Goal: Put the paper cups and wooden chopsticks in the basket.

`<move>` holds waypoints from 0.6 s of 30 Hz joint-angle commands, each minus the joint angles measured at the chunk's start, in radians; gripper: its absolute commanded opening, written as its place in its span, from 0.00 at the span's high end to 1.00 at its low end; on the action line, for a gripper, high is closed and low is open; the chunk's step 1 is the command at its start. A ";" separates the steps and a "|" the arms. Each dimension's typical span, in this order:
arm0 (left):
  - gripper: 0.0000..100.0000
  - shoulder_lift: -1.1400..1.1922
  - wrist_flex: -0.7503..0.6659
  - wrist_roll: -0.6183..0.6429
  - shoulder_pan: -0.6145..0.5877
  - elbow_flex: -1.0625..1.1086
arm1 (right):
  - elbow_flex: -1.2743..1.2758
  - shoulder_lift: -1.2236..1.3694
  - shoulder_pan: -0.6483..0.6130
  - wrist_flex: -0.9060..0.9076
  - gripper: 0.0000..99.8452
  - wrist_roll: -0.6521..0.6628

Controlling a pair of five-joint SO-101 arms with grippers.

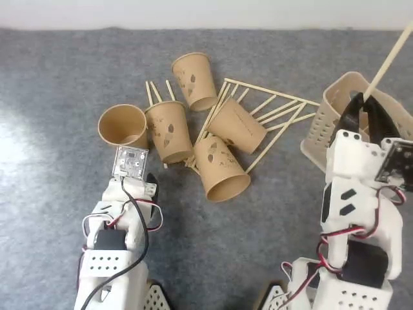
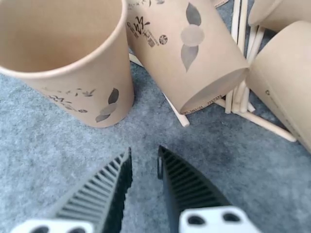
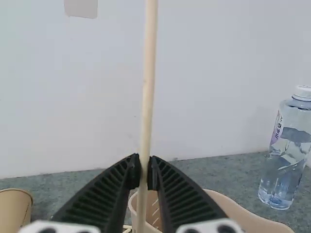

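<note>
Pale, smooth wooden chopstick (image 3: 148,87) juts straight from right hand (image 3: 144,164).

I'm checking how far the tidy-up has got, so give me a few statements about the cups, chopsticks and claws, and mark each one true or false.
1. The right claw grips a chopstick upright above the basket. True.
2. All the cups are already in the basket. False: five cups are out on the table, among loose chopsticks.
3. The left claw holds a cup. False: it holds nothing and sits just short of the nearest cup.
4. One cup stands mouth up at the edge of the pile. True.
</note>
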 commanded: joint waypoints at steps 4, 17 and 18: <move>0.92 -0.011 -0.026 0.008 0.006 -0.007 | 0.029 -0.004 0.067 -0.193 0.99 -0.008; 0.92 -0.011 -0.026 0.005 0.006 -0.005 | 0.169 0.067 0.289 -0.492 0.99 0.104; 0.92 -0.011 -0.026 0.005 0.006 -0.005 | 0.189 0.084 0.291 -0.519 0.99 0.104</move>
